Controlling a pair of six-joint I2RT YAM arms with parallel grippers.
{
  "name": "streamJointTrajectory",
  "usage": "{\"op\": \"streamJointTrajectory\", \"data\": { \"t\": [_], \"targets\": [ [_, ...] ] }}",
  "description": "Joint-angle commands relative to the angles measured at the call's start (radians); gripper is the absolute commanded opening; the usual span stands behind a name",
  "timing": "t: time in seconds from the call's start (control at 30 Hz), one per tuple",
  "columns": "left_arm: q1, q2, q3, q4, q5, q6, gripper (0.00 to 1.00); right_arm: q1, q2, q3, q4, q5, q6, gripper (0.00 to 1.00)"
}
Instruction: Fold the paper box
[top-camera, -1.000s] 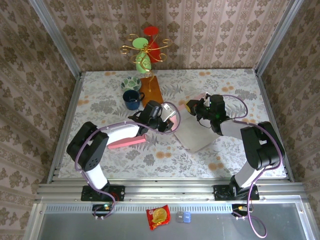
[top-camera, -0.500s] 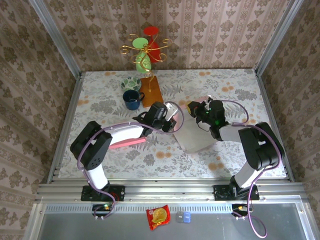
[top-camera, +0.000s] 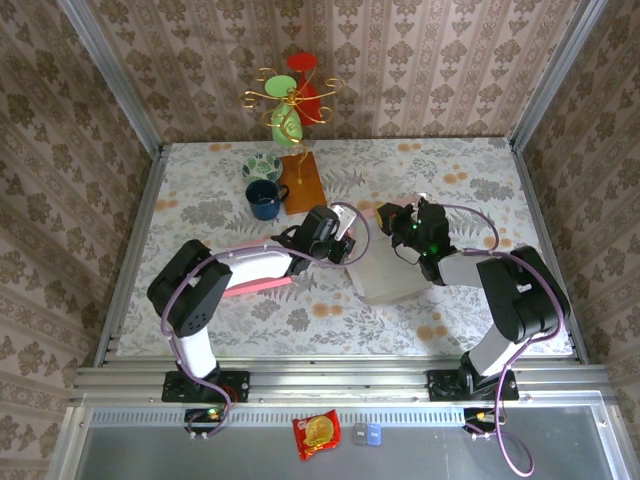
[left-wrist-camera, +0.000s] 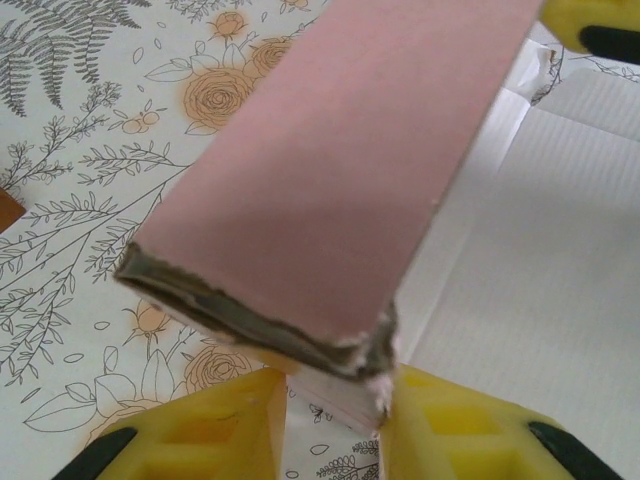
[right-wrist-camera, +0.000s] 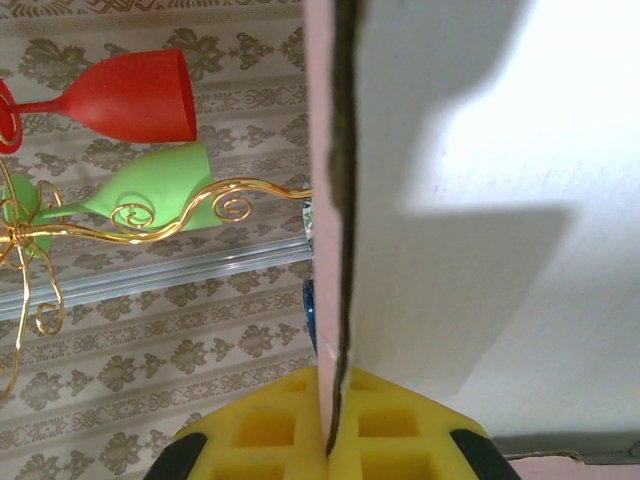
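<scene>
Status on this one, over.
Left gripper part open at paper box pink flap. Right gripper shut on its white panel edge. Blue mug stands apart.

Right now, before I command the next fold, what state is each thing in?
paper box: partly folded, base panel flat, flaps raised.
left gripper: part open at the box's pink flap.
right gripper: shut on an upright panel edge.
blue mug: upright.
bowl: upright, beside the mug.
red goblet: hung upside down on the stand.
green goblet: hung upside down, beside the red one.
snack packet: lying flat.
</scene>
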Motion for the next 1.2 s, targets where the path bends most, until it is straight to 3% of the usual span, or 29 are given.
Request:
{"op": "streamJointTrajectory", "data": {
  "t": [0.0, 0.33, 0.7, 1.17],
  "targets": [
    [-0.002, 0.017, 0.009, 0.044, -0.039, -0.027, 0.32, 0.022, -0.026, -0.018, -0.058, -0.025, -0.001, 0.0],
    [0.002, 0.008, -0.028, 0.093, 0.006, -0.035, 0.32, 0.023, -0.036, -0.002, -0.097, -0.024, -0.008, 0.0],
    [-0.008, 0.055, 0.019, 0.086, -0.109, -0.099, 0.31, 0.039, -0.025, -0.027, -0.043, 0.016, 0.035, 0.0],
    [-0.05, 0.082, 0.065, 0.043, -0.245, -0.196, 0.18, 0.071, -0.02, -0.046, -0.022, 0.089, 0.067, 0.0]
  ]
}}
